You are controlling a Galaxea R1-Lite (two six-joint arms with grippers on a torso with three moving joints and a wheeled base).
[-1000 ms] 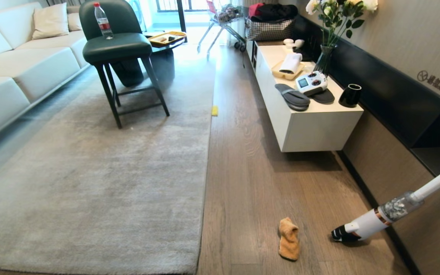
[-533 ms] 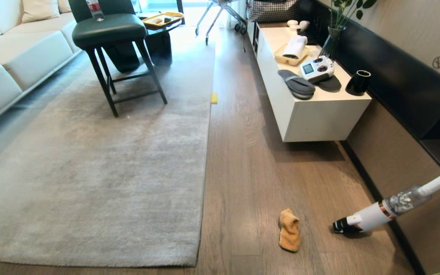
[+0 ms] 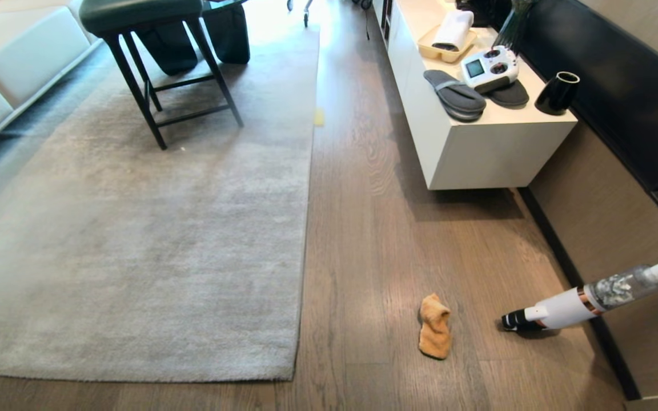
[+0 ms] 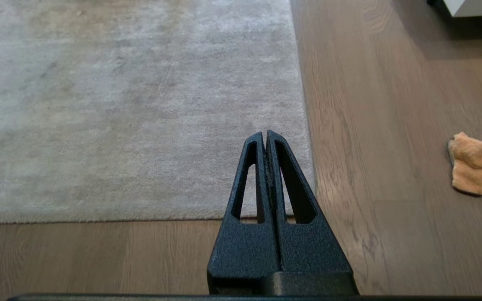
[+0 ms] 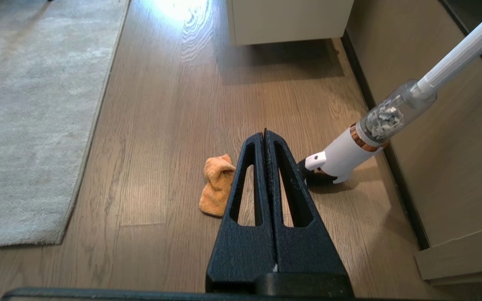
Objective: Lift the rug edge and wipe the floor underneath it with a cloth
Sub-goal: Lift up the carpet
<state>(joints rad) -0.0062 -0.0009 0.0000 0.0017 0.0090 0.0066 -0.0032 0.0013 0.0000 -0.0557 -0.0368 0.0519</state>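
The pale grey rug lies flat, and its rug edge (image 3: 300,285) runs down the middle of the head view to a near corner (image 3: 293,377). The orange cloth (image 3: 434,326) is crumpled on the wood-grain floor (image 3: 374,240), right of the rug. My left gripper (image 4: 265,134) is shut and empty, hanging above the rug edge (image 4: 308,167) near its corner; the cloth (image 4: 470,164) lies well off to one side. My right gripper (image 5: 265,133) is shut and empty, high above the floor with the cloth (image 5: 216,184) just beside its fingers. Neither arm shows in the head view.
A white stick vacuum (image 3: 569,305) leans on the floor by the right wall, close to the cloth. A white low cabinet (image 3: 477,148) carries slippers, a controller and a black cup. A dark chair (image 3: 157,63) stands on the rug; a small yellow block (image 3: 319,117) lies at the rug's side.
The head view has tilted further down, so the whole scene has slid up the picture and the rug's near corner shows more floor below it. Rug, cloth and vacuum stay put.
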